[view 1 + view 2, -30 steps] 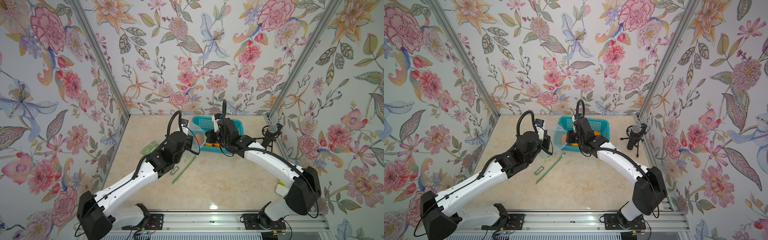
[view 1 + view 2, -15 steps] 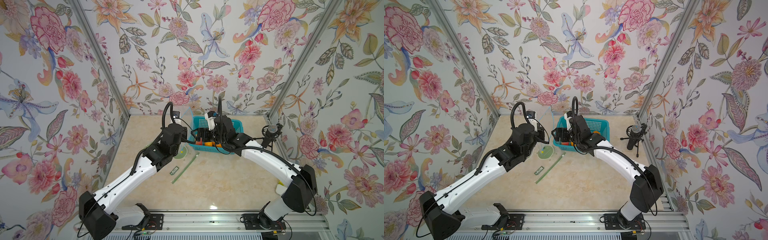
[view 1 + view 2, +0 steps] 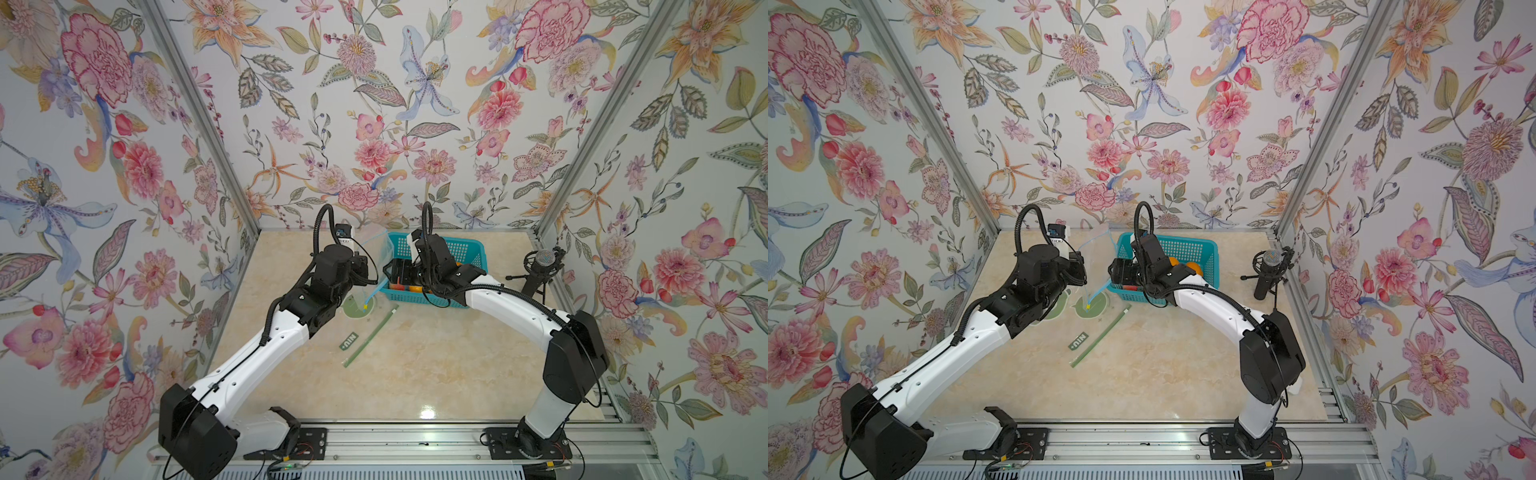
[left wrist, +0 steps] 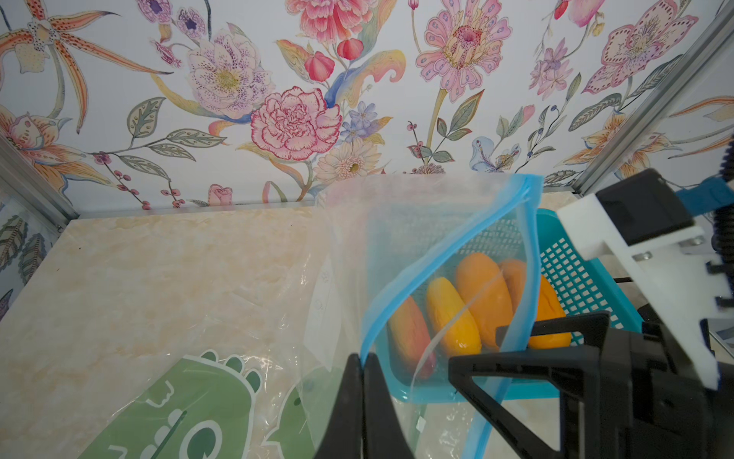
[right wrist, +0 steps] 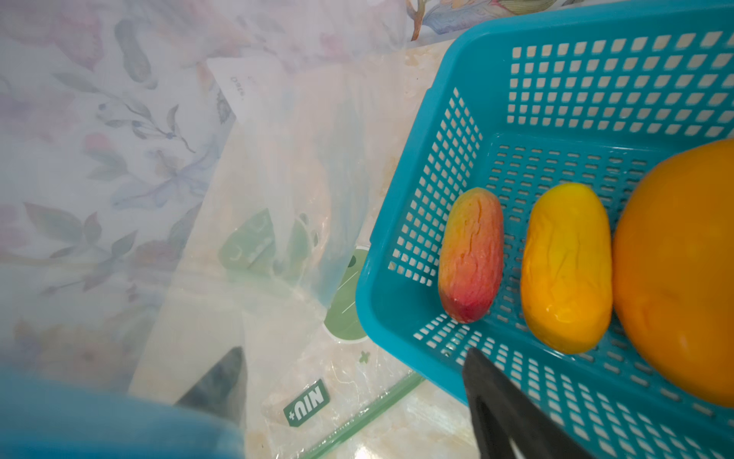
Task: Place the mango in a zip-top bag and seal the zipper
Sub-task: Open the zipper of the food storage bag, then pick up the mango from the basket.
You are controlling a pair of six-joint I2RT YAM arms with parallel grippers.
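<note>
Swung left since a second ago, the left pincer (image 4: 363, 359) stays clamped on the blue zipper edge of the clear zip-top bag (image 4: 433, 222). It hangs the bag upright just left of the teal basket (image 5: 397, 254), apparently so the mouth gapes toward the fruit. The right pincer (image 5: 353, 353), jaws now spread and empty, hovers at the basket's near-left corner. The red-tinged mango (image 5: 470, 254) lies in the basket beside others, not yet bagged. A printed bag (image 3: 358, 309) lies flat on the surface (image 3: 436, 374).

- Here's the left arm (image 3: 249, 361) and the right arm (image 3: 511, 305): white shells, black joint housings.
- A black ribbed cable (image 3: 316, 232) loops at each wrist.
- Left claw (image 4: 362, 361): black, tapered fingers.
- White bracket (image 4: 655, 270) on the right wrist.
</note>
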